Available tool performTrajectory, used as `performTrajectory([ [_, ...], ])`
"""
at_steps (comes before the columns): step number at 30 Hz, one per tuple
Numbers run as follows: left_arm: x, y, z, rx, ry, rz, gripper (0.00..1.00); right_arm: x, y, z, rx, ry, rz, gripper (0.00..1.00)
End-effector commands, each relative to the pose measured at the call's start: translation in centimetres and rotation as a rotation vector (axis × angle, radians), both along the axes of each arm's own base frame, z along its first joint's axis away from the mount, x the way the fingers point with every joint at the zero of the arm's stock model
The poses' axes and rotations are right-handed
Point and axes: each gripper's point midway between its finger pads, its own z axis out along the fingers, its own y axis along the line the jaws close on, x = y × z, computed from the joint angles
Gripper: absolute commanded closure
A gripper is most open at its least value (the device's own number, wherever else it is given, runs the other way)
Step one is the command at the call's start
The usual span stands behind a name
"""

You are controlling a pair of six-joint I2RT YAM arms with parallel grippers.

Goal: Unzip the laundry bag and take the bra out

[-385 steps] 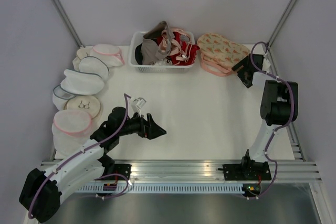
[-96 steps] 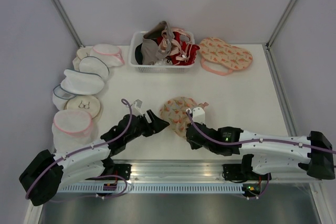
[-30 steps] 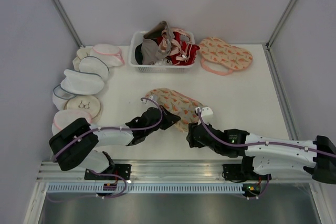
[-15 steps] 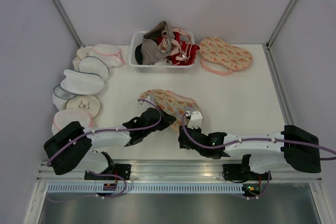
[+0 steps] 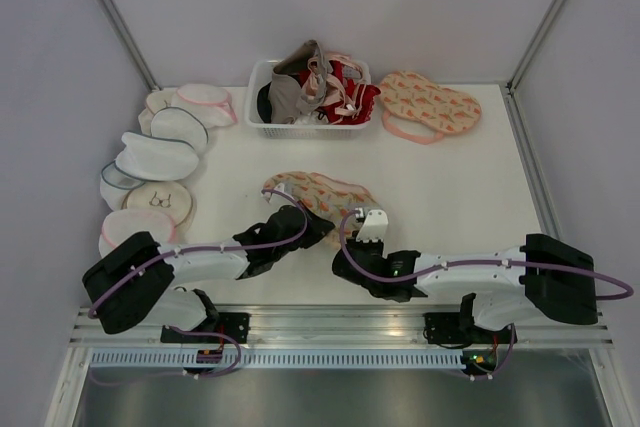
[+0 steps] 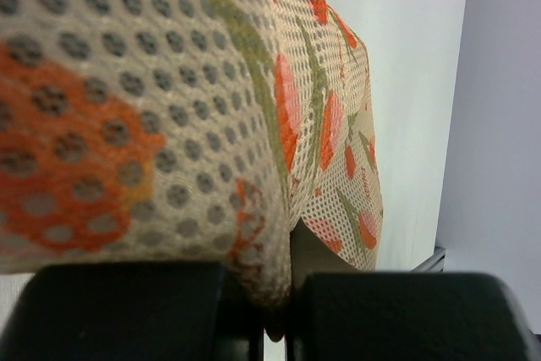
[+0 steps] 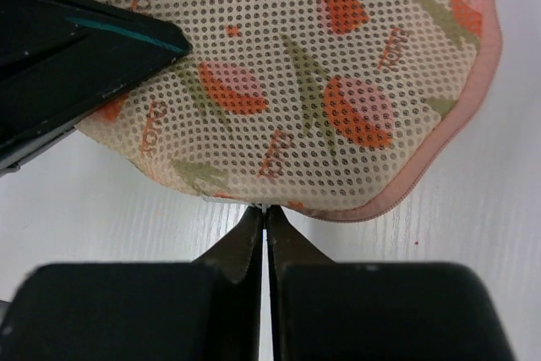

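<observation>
I read the scene from the white table (image 5: 470, 187) down to the fingertips.

1. Along the table's left edge lies a row of round white mesh pouches (image 5: 155, 159) with pink or blue rims.
2. At the rear centre stands a white slatted plastic basket (image 5: 300, 129), heaped with red, pink and grey garments.
3. Just right of the basket rests a spare peach tulip-print pouch (image 5: 430, 105).
4. The flat two-lobed laundry bag (image 5: 330, 195) of peach mesh fabric, printed with red tulips with green leaves and trimmed in pink, lies near the table's centre, towards the near edge, between both arms.
5. The left gripper (image 6: 279, 281) reaches the bag from the left. Its jaws are clenched on a fold of the mesh, which rises away from the fingers in the left wrist view.
6. The right gripper (image 7: 265, 219) sits at the bag's near edge. Its jaws are pressed together, tips touching the pink trim. I cannot tell whether a zip tab is pinched between them.
</observation>
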Motion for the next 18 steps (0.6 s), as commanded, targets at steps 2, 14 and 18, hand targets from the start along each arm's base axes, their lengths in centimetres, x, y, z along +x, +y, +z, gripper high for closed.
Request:
performTrajectory([
  [2, -0.2, 0.7, 0.3, 0.002, 0.012, 0.045, 0.98, 1.3, -0.7, 2.1, 0.009, -0.068, -0.093, 1.00],
  [14, 0.1, 5.9, -2.0, 0.190, -0.021, 0.079, 0.98, -2.9, -7.5, 2.3, -0.218, 0.094, 0.015, 0.99],
  [18, 0.4, 7.4, -1.6, 0.242, -0.074, 0.010, 0.98, -2.7, -11.4, 2.8, -0.346, 0.072, -0.041, 1.00],
])
